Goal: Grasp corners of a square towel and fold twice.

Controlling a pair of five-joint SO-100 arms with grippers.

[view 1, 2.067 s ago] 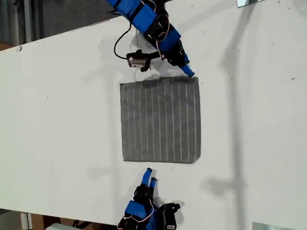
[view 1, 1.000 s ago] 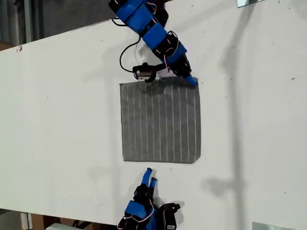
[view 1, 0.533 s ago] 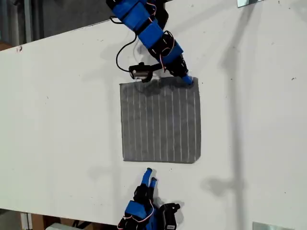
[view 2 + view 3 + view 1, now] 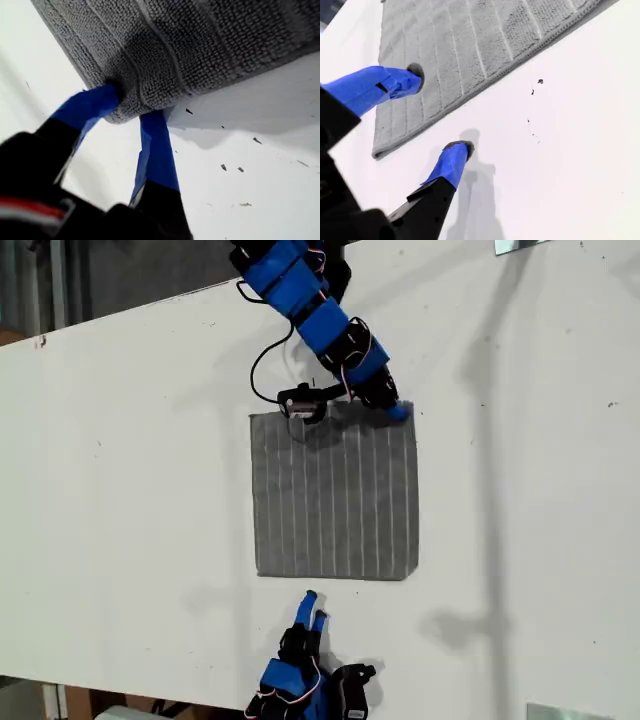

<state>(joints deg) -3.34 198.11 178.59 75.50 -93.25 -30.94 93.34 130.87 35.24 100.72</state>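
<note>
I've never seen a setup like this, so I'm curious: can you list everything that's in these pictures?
towel: one, grey with pale stripes, flat mid-table.
table: one, white, under everything.
metal plates: two, silvery, at the exterior view's right corners, top and bottom.
my first gripper: one, blue, closed on the towel's corner at the exterior view's top right.
my second gripper: one, blue, open, apart from the towel, beside its edge at the exterior view's bottom.

A plain white table [image 4: 130, 470] is seen, a bit speckled with dark flecks. A grey striped towel [image 4: 335, 495] is spread flat on it.
</note>
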